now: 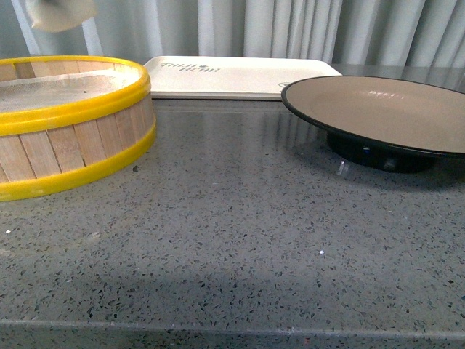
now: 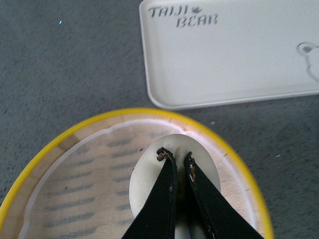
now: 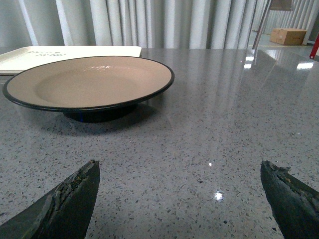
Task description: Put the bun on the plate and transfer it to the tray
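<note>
Hanging at the front view's upper left, the bun [image 1: 62, 13] is over the basket [image 1: 87, 109]; tray [image 1: 240, 80] behind, plate [image 1: 378, 109] at right. Left wrist view: the left gripper [image 2: 180, 158] pinches the bun; the tray reads "TAIJI BEAR". Right wrist view: the right gripper [image 3: 179, 167] gapes wide, empty.

Grey speckled stone table [image 1: 240, 240] in front of me. On it: yellow-rimmed wooden steamer basket [image 1: 80, 142] at my left, plate [image 1: 363, 102] at my right. Tray [image 1: 240, 81] lies flat behind, between them.
</note>
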You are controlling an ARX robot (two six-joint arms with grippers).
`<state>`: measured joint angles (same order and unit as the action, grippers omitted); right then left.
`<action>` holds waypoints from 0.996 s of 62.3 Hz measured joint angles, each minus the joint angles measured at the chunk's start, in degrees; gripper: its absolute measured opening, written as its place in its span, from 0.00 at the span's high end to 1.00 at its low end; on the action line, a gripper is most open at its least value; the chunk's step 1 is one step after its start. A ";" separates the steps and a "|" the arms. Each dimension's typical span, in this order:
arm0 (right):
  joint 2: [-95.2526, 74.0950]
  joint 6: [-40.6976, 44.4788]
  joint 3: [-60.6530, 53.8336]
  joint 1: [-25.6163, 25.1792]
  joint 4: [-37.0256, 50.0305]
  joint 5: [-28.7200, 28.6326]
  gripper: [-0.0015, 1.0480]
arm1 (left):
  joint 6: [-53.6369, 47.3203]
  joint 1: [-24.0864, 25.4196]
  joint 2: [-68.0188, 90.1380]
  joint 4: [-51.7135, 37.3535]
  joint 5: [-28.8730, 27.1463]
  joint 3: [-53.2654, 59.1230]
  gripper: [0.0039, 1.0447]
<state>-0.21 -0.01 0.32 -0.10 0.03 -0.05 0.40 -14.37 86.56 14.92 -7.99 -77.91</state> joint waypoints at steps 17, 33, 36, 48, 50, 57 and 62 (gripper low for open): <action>0.00 0.00 0.00 0.00 0.00 0.00 0.08 | -0.33 -15.89 7.37 -0.74 -0.76 -14.21 0.97; 0.00 0.00 0.00 0.00 0.00 0.00 0.08 | -2.78 -27.08 22.60 -1.46 -1.46 -23.04 0.97; 0.00 0.00 0.00 0.00 0.00 0.00 0.08 | -3.23 -28.11 24.46 -1.46 -1.44 -24.22 0.97; 0.00 0.00 0.00 0.00 0.00 0.00 0.08 | -5.38 -29.94 28.83 -1.33 -1.62 -28.85 0.97; 0.00 0.00 0.00 0.00 0.00 0.00 0.08 | -5.88 -30.05 29.53 -1.14 -1.95 -29.64 0.97; 0.00 0.00 0.00 0.00 0.00 0.00 0.08 | -7.17 -30.14 31.19 -0.72 -2.47 -31.12 0.97; 0.00 0.00 0.00 0.00 0.00 0.00 0.08 | -8.33 -30.10 32.52 -0.59 -3.08 -31.78 0.97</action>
<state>-0.21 -0.01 0.32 -0.10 0.03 -0.05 -7.92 -44.47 119.09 14.33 -11.07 -109.69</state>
